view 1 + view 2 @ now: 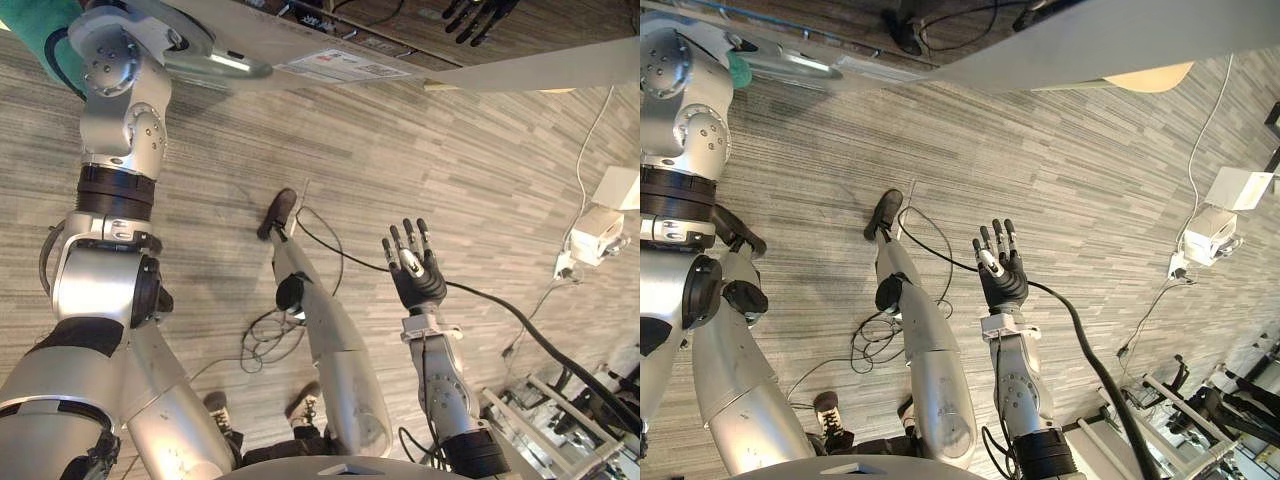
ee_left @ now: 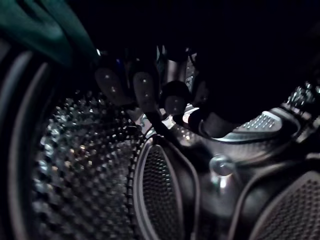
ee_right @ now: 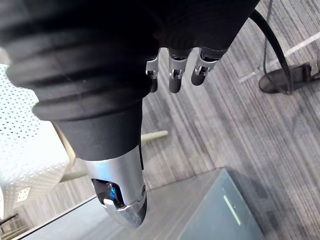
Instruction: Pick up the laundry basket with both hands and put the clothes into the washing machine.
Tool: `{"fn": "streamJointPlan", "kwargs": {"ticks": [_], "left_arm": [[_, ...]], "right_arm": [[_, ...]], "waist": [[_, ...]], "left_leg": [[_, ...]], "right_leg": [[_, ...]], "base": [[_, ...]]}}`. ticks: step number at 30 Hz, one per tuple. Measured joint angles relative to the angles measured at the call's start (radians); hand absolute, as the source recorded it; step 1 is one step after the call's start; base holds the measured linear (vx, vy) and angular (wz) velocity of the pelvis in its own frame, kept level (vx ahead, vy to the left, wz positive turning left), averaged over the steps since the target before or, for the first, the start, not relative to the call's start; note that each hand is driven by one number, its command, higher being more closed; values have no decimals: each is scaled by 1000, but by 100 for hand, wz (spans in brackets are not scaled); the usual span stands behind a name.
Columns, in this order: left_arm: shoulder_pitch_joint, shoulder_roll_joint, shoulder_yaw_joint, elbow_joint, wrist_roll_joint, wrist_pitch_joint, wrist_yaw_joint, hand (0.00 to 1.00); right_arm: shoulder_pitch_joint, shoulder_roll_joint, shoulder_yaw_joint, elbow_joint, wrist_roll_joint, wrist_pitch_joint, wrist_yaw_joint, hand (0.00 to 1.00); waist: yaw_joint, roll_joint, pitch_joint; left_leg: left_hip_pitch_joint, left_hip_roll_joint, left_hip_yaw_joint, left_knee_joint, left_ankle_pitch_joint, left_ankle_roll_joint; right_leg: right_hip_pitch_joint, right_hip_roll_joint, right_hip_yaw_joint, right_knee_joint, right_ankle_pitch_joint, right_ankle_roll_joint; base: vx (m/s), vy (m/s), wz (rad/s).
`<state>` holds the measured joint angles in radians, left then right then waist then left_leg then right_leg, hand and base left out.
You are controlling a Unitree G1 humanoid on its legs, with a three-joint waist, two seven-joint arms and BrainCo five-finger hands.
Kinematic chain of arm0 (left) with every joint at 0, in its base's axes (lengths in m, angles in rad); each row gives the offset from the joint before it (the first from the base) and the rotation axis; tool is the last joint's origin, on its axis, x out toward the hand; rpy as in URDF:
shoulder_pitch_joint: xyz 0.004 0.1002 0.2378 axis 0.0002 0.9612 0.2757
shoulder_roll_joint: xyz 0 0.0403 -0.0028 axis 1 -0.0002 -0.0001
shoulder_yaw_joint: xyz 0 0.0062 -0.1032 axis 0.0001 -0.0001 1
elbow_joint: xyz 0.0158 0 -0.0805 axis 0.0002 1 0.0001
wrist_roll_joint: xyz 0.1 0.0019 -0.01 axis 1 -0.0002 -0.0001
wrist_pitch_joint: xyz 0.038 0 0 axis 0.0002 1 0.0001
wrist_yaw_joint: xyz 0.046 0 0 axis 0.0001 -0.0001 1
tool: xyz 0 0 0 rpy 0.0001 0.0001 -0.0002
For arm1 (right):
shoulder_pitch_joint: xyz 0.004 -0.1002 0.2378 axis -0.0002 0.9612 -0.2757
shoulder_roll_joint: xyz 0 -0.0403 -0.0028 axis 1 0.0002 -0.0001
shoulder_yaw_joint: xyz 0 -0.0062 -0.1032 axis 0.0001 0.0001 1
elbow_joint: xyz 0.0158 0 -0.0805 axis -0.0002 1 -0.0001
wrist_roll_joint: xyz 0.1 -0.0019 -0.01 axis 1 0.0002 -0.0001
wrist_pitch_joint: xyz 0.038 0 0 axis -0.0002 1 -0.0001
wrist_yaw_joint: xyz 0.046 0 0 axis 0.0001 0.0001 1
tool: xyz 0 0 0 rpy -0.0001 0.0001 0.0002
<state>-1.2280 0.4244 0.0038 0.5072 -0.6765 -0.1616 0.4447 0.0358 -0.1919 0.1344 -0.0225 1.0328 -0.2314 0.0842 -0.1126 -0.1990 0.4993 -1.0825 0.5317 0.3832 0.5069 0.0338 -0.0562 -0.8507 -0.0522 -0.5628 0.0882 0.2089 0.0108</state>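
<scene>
My left arm reaches up into the grey washing machine [image 1: 300, 55] at the top of the eye views. A green cloth [image 1: 40, 40] hangs at the opening beside that arm. Inside the dim perforated drum [image 2: 85, 170], my left hand [image 2: 142, 85] shows fingers curled nearly shut, and the green cloth [image 2: 40, 30] lies just beside them. My right hand [image 1: 415, 270] hovers open over the wood-pattern floor, its fingers straight and empty. The white perforated laundry basket [image 3: 25, 145] stands off to the side in the right wrist view.
A white power box [image 1: 597, 235] with a white cable lies on the floor at the right. A metal frame [image 1: 560, 420] stands at the lower right. A person's shoes [image 1: 825, 408] show near the bottom edge.
</scene>
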Motion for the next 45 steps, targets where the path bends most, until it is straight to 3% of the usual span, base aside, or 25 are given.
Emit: {"fn": "streamJointPlan", "kwargs": {"ticks": [6,9,11,16,19,26,30,34,38,42,45], "left_arm": [[229,-83,130,-251,-105,-88,15,0],[368,-149,202,-297,-64,-109,87,0],[436,-172,222,-299,38,-99,131,0],[501,-157,230,-296,524,61,248,0],[481,-142,231,-238,640,98,273,0],[322,-80,195,18,626,131,283,0],[195,-10,108,42,622,139,262,0],[136,31,92,105,645,163,246,0],[96,87,29,116,661,186,239,0],[15,119,-37,145,661,191,194,0],[8,157,-67,197,661,200,111,0]], "right_arm": [[1,-14,25,2,-2,14,0,0],[11,-13,56,2,-11,15,3,0],[28,-13,66,4,-11,15,6,0],[39,-14,89,59,-9,8,42,0],[38,-15,135,61,0,5,46,0],[17,-29,235,67,47,-10,55,0],[-25,-55,267,38,84,-17,86,0],[-71,-55,275,30,121,-32,89,0],[-79,-57,274,-35,161,-40,117,0],[-89,-57,248,-40,188,-48,129,0],[-95,-57,236,-40,187,-43,129,0]], "waist": [[6,1,1],[24,1,1],[38,1,1],[55,1,1],[57,1,1],[48,0,1],[40,0,0],[23,0,0],[23,0,0],[7,0,0],[7,0,0]], "left_leg": [[28,-10,-1,0,-2,1],[40,-10,-4,0,-2,1],[40,-10,-17,-2,0,-2],[-2,-19,-54,-1,3,-6],[-51,-19,-77,15,5,1],[-159,-29,-127,50,3,6],[-229,-45,-132,55,11,19],[-266,-50,-118,76,4,34],[-328,-18,-113,148,-33,43],[-391,-9,-111,204,-51,56],[-408,4,-106,233,-67,55]], "right_leg": [[21,-13,-1,18,-13,-15],[27,-17,-2,36,-27,-22],[31,-17,-11,47,-36,-23],[13,-30,-46,84,-72,-18],[-29,-42,-60,130,-95,-19],[-133,-93,-94,278,-163,-23],[-210,-122,-100,323,-172,-20],[-262,-140,-83,355,-174,-17],[-326,-143,-52,398,-180,-14],[-401,-164,-34,456,-193,-16],[-428,-168,-18,479,-201,-14]], "base": [[52,2,5],[44,-7,4],[60,-18,10],[72,-11,15],[72,-5,4],[83,-18,8],[35,5,5],[6,8,-4],[0,9,-30],[-6,6,-13],[-2,2,-15]]}}
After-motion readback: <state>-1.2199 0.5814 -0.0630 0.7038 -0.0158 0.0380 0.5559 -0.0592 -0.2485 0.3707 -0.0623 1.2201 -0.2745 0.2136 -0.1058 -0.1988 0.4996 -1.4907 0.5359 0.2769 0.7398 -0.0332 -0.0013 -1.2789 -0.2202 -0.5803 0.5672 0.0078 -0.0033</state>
